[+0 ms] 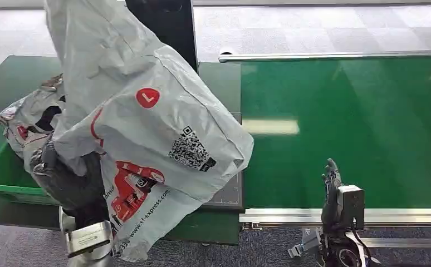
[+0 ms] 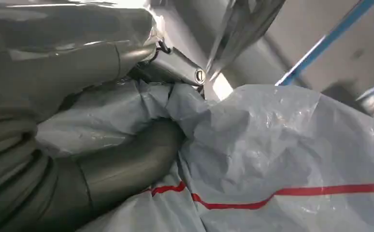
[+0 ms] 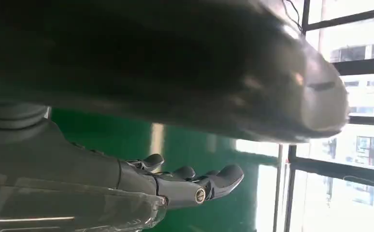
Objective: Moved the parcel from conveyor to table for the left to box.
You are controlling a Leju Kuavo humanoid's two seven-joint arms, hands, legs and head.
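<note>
- The left hand (image 1: 68,178) is at the near left and grips the lower part of the parcel (image 1: 146,111); the wrist view shows the fingers (image 2: 127,169) clamped into the grey plastic of the bag (image 2: 281,145).
- The parcel is a big grey bag with red print and a QR code; it is lifted in the air, above the bin (image 1: 1,181) and the near edge of the table (image 1: 219,83).
- The right hand (image 1: 331,192) is at the near right, over the near rail of the conveyor (image 1: 347,133); its fingers (image 3: 209,181) are stretched out, a little apart, and hold nothing.
- The green bin stands at the left.
- The green belt goes far to the right.
</note>
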